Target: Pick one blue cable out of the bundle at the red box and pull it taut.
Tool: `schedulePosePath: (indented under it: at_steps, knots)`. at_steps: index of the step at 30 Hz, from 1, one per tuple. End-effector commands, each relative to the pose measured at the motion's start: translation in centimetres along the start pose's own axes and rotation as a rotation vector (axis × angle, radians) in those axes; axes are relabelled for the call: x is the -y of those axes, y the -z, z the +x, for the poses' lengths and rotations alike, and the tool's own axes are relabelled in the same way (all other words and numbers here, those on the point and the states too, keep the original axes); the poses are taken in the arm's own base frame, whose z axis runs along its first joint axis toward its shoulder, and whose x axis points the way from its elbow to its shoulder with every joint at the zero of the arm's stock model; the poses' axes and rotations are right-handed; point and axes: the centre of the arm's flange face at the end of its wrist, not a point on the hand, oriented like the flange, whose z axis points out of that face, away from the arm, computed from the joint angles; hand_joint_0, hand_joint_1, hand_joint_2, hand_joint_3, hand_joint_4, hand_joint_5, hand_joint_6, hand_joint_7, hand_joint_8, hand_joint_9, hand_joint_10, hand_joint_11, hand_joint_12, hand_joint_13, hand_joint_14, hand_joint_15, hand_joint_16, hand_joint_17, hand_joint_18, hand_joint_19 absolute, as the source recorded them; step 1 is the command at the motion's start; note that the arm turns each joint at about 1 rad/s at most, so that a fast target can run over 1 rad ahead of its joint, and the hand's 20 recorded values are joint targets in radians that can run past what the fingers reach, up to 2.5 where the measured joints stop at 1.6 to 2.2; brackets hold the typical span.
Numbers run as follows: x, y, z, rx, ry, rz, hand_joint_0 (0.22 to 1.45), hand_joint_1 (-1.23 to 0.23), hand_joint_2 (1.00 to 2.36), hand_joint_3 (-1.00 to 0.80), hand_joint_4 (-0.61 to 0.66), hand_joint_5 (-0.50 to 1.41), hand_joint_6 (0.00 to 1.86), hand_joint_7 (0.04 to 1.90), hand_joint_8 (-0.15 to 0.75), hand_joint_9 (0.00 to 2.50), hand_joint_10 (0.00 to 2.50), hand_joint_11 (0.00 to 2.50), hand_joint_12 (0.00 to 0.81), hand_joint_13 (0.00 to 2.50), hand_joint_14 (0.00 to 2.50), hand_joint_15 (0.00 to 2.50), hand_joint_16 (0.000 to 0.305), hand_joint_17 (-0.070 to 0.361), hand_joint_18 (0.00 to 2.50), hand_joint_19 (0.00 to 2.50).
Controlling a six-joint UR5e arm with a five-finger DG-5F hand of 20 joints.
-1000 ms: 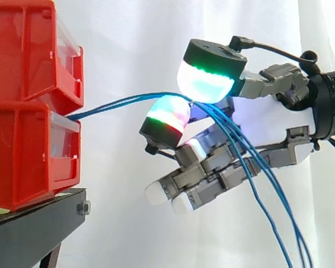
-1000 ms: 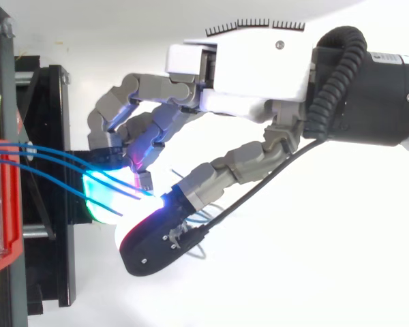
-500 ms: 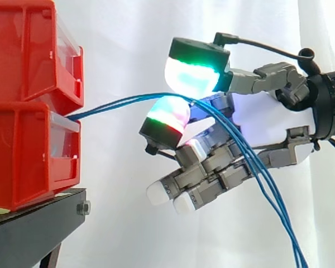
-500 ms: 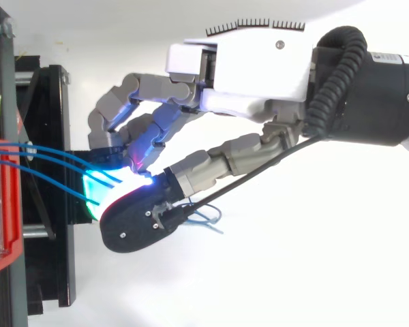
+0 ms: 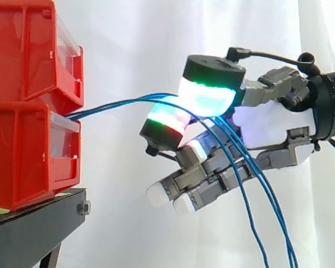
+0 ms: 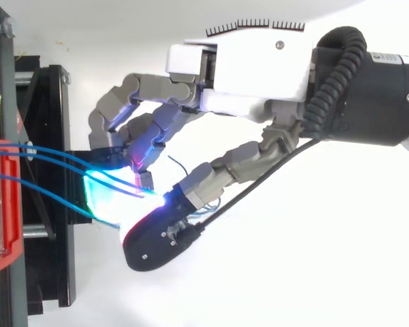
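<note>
The blue cables (image 5: 109, 105) come out of the gap between the 2 stacked bins at the left, where the upper red bin (image 5: 28, 50) sits on the lower red bin (image 5: 22, 156), and they rise in a shallow arc to the right. In the top view 3 strands leave the bins, spreading a little as they run toward the hand (image 5: 268, 120).

At the top of the arc they pass between 2 glowing pads: the green-and-cyan thumb pad (image 5: 206, 95) above, and a finger pad (image 5: 166, 120) banded green, magenta and red just below it. The hand is clenched on the cables there, thumb and finger pressed toward each other with the strands between them (whether all are caught or just 1, I cannot tell).

Right of the pinch the cables hang loose across the palm and the lower fingers, down to the bottom edge. The other fingers are curled underneath, white-tipped, holding nothing.

The bins sit on a black stand (image 5: 33, 229), with a white curtain (image 5: 128, 44) behind.
</note>
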Motion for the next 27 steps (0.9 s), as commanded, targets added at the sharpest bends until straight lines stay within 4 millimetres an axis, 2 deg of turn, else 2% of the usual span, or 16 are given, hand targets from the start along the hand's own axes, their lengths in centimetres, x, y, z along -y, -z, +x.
schedulePosePath:
  at_steps: [1, 5, 8, 13, 16, 19, 27]
  knots:
    - [-0.07, -0.01, 0.01, 0.0, 0.0, -0.002, 0.57, -0.98, 1.0, -0.5, 0.01, -0.19, 0.93, 0.95, 0.258, 0.9, 0.01, 1.04, 0.365, 0.52, 0.01, 0.27, 0.048, 0.107, 0.54, 0.13]
    - [0.12, -0.03, 0.03, 0.0, 0.0, 0.001, 0.46, -0.95, 1.0, -0.5, 0.03, -0.19, 0.94, 0.91, 0.291, 0.92, 0.01, 1.02, 0.395, 0.53, 0.01, 0.28, 0.053, 0.12, 0.56, 0.14]
    - [0.01, 0.01, 0.01, 0.0, 0.0, -0.001, 0.4, -0.84, 1.0, -0.5, 0.06, -0.19, 0.94, 0.87, 0.323, 0.94, 0.01, 1.03, 0.426, 0.55, 0.01, 0.28, 0.059, 0.133, 0.58, 0.16]
    - [0.01, 0.01, 0.01, 0.0, 0.0, -0.001, 0.51, -0.54, 1.0, -0.5, 0.03, -0.19, 0.92, 0.94, 0.299, 0.94, 0.01, 1.02, 0.393, 0.52, 0.01, 0.3, 0.053, 0.119, 0.51, 0.22]
    - [0.12, -0.03, 0.03, 0.0, 0.0, 0.001, 0.56, -0.47, 1.0, -0.5, 0.03, -0.19, 0.91, 0.99, 0.293, 0.93, 0.01, 1.02, 0.382, 0.5, 0.01, 0.31, 0.05, 0.113, 0.47, 0.26]
    - [0.09, -0.06, 0.04, -0.002, 0.0, -0.002, 0.58, -0.49, 1.01, -0.38, 0.03, -0.19, 0.91, 0.98, 0.304, 0.92, 0.02, 1.01, 0.38, 0.49, 0.01, 0.32, 0.05, 0.112, 0.44, 0.27]
    - [-0.01, -0.02, -0.09, 0.0, -0.001, -0.004, 0.58, -0.58, 1.02, -0.2, 0.05, -0.2, 0.91, 1.02, 0.315, 0.9, 0.02, 1.02, 0.384, 0.48, 0.01, 0.32, 0.05, 0.113, 0.44, 0.27]
